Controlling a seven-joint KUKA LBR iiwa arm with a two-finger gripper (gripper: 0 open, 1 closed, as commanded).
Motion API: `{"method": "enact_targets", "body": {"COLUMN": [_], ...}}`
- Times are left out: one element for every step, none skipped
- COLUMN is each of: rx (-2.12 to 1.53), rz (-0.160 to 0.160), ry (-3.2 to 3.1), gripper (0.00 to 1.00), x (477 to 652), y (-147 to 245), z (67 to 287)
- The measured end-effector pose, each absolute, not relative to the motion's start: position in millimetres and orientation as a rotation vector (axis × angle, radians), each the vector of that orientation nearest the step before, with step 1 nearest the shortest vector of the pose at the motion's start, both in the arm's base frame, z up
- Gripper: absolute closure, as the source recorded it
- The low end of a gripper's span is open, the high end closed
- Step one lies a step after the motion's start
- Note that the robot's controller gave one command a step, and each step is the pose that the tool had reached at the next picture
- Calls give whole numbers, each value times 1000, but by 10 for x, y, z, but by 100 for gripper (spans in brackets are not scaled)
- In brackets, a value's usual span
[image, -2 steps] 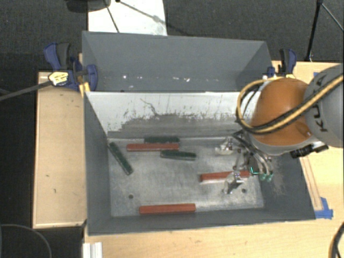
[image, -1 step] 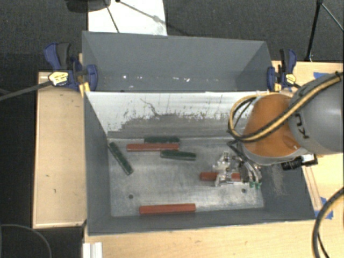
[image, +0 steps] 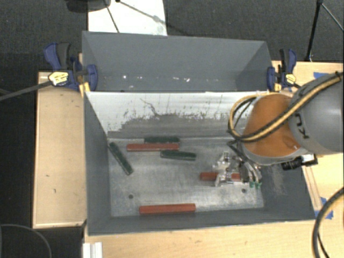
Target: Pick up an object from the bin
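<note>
My gripper (image: 230,177) is low in the right part of the bin, under the arm's orange cover. Its metal fingers stand right at a short red-brown bar (image: 208,176), whose left end sticks out to the left of them. Whether the bar is pinched between the fingers cannot be made out. A dark green stick (image: 178,155) lies a little up and left of the gripper. A long red-brown bar (image: 167,209) lies along the bin's front wall, down and left of the gripper.
Toward the back middle lie a red-brown bar (image: 152,147) and a dark green stick (image: 161,140) side by side. Another dark green stick (image: 120,158) lies slanted near the left wall. The arm covers the bin's right side.
</note>
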State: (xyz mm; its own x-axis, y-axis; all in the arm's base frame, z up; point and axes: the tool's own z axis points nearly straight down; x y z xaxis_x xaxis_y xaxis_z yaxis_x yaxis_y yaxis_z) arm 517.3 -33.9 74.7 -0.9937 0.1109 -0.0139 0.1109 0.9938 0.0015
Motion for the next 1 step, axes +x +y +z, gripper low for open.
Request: {"method": "enact_targets", "body": {"rx": [224], "rz": [0], "ry": [3122], "gripper": [100], "x": [5283], "y": [-563], "z": [2606]}}
